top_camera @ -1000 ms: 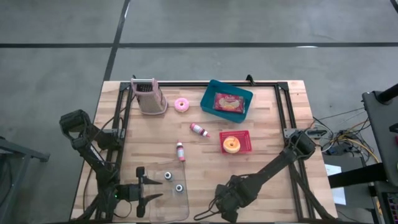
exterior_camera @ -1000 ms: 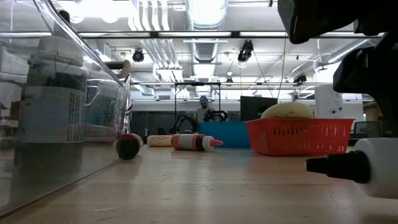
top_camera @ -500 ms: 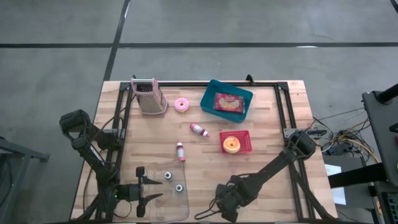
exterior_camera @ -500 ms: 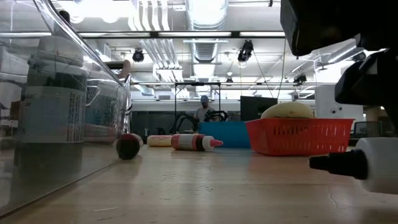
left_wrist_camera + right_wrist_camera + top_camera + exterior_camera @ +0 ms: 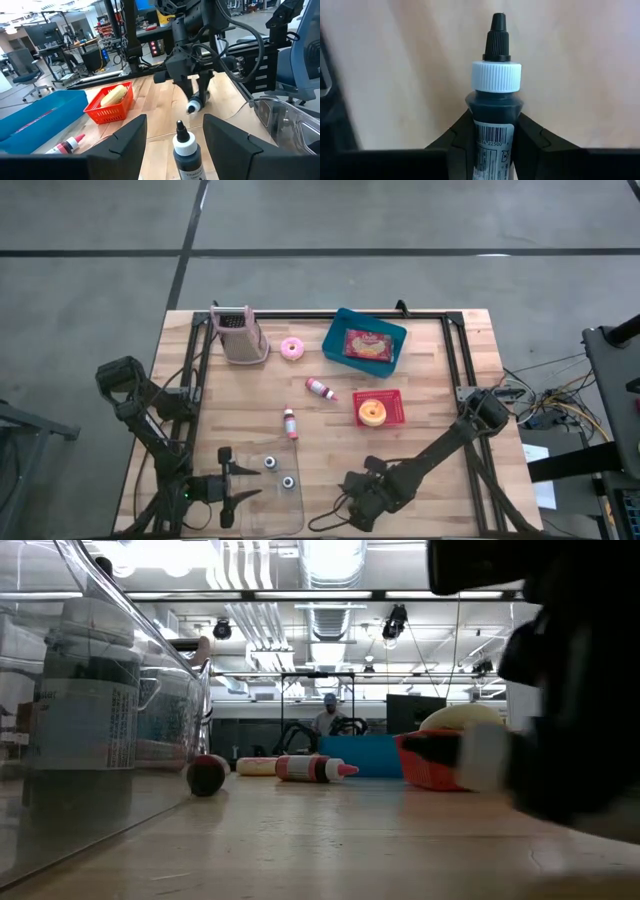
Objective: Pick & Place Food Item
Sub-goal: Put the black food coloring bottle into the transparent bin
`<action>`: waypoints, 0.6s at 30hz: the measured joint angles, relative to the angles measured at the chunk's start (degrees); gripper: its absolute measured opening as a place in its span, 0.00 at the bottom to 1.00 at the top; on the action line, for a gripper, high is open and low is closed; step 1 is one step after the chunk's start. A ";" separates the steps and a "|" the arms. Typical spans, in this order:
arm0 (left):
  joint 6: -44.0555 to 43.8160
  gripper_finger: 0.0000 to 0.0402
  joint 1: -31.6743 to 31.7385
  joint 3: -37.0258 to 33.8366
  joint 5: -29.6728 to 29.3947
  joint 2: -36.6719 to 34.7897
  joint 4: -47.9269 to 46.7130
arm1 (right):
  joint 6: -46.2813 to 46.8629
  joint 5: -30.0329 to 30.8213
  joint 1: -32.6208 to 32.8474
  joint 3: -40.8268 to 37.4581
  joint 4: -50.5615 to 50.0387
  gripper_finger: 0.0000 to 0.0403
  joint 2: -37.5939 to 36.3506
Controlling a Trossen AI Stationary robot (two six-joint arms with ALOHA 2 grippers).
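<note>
Right gripper (image 5: 490,137) jaws pinch the black dropper bottle (image 5: 492,105); lifting should stay vertical, grip firm.

Left gripper (image 5: 172,132): jaws part-open, holding nothing.

Dark bottle (image 5: 492,125) label: barcode w/ digits "22500" legible, rest cut off. Other readable text: "Chal…" on another bottle.
</note>
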 joint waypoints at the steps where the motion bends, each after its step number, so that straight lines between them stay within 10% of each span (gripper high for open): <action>1: 0.00 0.49 0.00 0.00 -0.16 0.00 0.00 | -0.10 2.10 0.10 0.00 -0.02 0.20 -0.08; 18: 5.47 0.49 1.39 0.17 -2.06 0.02 5.92 | -20.35 31.22 0.66 -0.15 13.26 0.19 -3.85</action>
